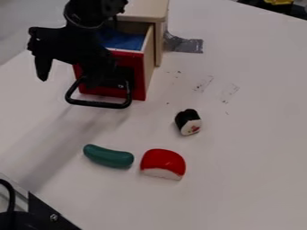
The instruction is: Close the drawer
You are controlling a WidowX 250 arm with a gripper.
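Observation:
The drawer (pixel 138 67), with a red front and pale wooden side, stands pulled out of the wooden cabinet (pixel 146 10) at the upper left. Something blue (pixel 124 40) lies inside it. A black handle (pixel 99 104) sticks out from the drawer front. The gripper (pixel 67 80) hangs at the drawer's front left, open, one finger left of the drawer and the other in front of its red face above the handle. It hides part of the front; whether it touches the drawer, I cannot tell.
On the white table lie a black-and-white sushi toy (pixel 188 122), a green pickle-like toy (pixel 108 156) and a red-and-white toy piece (pixel 163 164). Grey tape (pixel 185 44) is stuck beside the cabinet. A black bracket (pixel 49 214) sits at the lower left corner.

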